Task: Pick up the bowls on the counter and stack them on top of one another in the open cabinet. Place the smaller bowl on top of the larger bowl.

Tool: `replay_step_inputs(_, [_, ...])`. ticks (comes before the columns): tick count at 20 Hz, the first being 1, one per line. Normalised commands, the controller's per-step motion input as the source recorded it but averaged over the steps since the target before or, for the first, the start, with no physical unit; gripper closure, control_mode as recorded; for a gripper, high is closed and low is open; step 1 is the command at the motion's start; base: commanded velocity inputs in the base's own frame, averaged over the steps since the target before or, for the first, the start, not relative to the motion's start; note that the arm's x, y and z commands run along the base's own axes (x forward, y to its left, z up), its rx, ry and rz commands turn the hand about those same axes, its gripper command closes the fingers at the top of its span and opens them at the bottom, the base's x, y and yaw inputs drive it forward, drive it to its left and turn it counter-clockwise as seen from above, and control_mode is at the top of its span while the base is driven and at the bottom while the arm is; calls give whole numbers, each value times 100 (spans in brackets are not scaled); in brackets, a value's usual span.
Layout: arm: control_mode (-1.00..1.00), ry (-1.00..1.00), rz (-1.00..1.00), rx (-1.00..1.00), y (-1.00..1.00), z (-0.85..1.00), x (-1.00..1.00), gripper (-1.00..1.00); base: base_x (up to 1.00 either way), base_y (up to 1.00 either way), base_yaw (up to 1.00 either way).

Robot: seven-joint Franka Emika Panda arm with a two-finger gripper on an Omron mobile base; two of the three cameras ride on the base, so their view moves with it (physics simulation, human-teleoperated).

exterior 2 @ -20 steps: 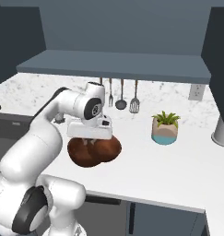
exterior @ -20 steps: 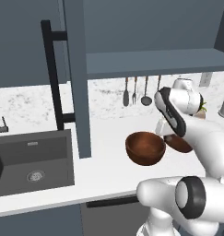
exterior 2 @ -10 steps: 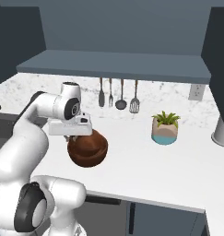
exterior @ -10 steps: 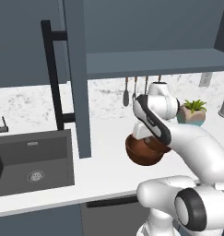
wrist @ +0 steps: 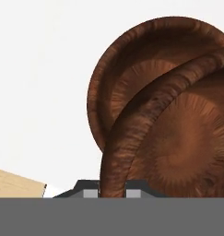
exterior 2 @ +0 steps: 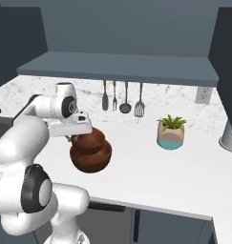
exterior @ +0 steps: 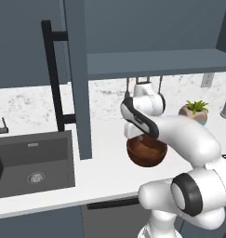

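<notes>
Brown wood comes first: the hand [wrist: 112,186] is closed tight on the rim of one bowl [wrist: 178,138], held clear above the white table [exterior: 105,167]. Just beneath it a second bowl [wrist: 127,73] sits on the table (which is the larger, I cannot tell). I judge this the carry step; next the arm must lower the bowl onto the second one. Counted: two bowls, one potted plant [exterior 2: 171,133], four hanging utensils [exterior 2: 122,97].

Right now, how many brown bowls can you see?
2. One bowl is pinched by its rim in the gripper, lifted above the counter. The other bowl sits on the counter right beneath it, partly covered.
</notes>
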Motion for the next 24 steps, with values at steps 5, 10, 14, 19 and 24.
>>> replay_step_inputs(5, [-100, 0, 1, 0, 0, -30, 13, 100, 0, 0, 0])
replay_step_inputs(10, [-100, 0, 0, 0, 0, -38, 7, 100, 0, 0, 0])
replay_step_inputs(14, [-100, 0, 1, 0, 0, -32, 14, 100, 0, 0, 0])
replay_step_inputs(19, [-100, 0, 2, 0, 0, -30, 19, 100, 0, 0, 0])
replay_step_inputs(24, [-100, 0, 2, 0, -1, -17, 13, 100, 0, 0, 0])
